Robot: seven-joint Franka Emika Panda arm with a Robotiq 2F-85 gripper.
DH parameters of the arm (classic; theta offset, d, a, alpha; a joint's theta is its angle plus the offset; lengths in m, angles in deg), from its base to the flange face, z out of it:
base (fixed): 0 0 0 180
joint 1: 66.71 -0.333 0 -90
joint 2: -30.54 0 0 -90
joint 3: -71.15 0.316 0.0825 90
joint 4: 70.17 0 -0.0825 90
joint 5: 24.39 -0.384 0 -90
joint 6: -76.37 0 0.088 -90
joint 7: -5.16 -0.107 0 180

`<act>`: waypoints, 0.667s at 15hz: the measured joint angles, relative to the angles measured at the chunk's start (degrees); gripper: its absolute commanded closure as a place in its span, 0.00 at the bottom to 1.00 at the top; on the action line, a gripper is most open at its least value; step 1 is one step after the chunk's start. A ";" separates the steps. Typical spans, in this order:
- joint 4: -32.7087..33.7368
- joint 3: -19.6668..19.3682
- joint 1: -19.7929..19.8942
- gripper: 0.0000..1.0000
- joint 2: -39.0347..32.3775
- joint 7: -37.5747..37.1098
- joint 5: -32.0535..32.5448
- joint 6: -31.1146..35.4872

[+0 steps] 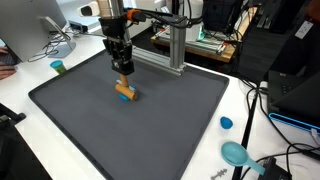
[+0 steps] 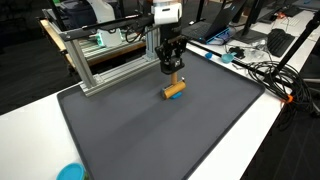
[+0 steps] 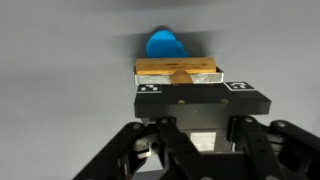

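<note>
My gripper (image 1: 122,66) hangs over the far middle of a dark grey mat (image 1: 90,125), also seen in an exterior view (image 2: 174,68). It is shut on the handle of a small wooden roller (image 1: 122,69) held a little above the mat. Directly below lies a blue piece (image 1: 125,92) on the mat, also visible in an exterior view (image 2: 173,90). In the wrist view a wooden roller (image 3: 178,70) shows just past the black marker plate of the gripper, with the blue piece (image 3: 165,45) behind it. The fingertips themselves are hidden there.
An aluminium frame (image 1: 172,50) stands at the mat's far edge, also visible in an exterior view (image 2: 95,60). A blue cap (image 1: 226,123) and a teal scoop (image 1: 235,153) lie on the white table beside the mat. A small green cup (image 1: 58,67) and cables (image 2: 265,75) sit off the mat.
</note>
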 measured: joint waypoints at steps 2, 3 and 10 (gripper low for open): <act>0.45 0.01 0.00 0.78 -0.37 -1.73 -0.25 0.05; 0.67 0.01 0.00 0.78 -0.58 -2.97 -0.42 0.29; 2.15 -0.30 -0.53 0.78 -2.03 -10.96 -0.32 1.52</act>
